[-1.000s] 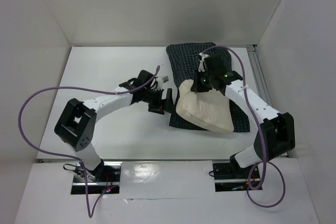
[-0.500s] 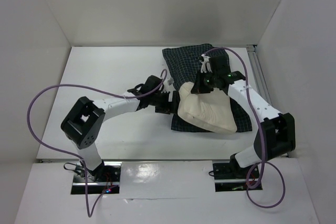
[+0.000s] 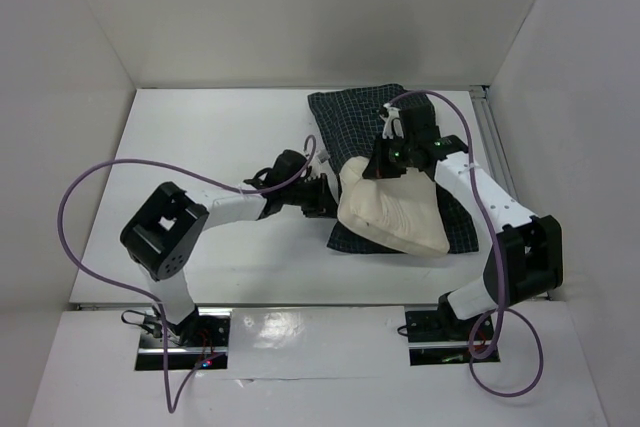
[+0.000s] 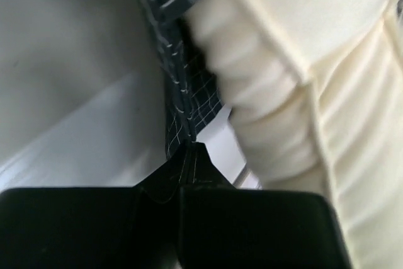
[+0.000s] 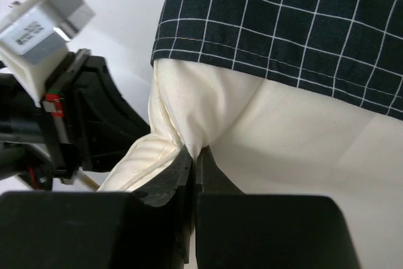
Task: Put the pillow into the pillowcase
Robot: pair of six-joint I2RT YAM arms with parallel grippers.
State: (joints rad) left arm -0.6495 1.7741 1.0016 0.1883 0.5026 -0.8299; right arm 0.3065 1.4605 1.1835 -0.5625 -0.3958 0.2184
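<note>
The cream pillow lies across the dark checked pillowcase at the right of the table. My right gripper is shut on a pinch of the pillow near its far left corner, just below the pillowcase hem. My left gripper is shut on the left edge of the pillowcase, right beside the pillow. The part of the pillowcase under the pillow is hidden.
White walls enclose the white table on three sides. A metal rail runs along the right edge. Purple cables loop from both arms. My left wrist's camera box shows beside the pillow.
My left gripper moved right to the pillowcase's left edge and closed on it. The right gripper kept its hold on the pillow and shifted slightly.
</note>
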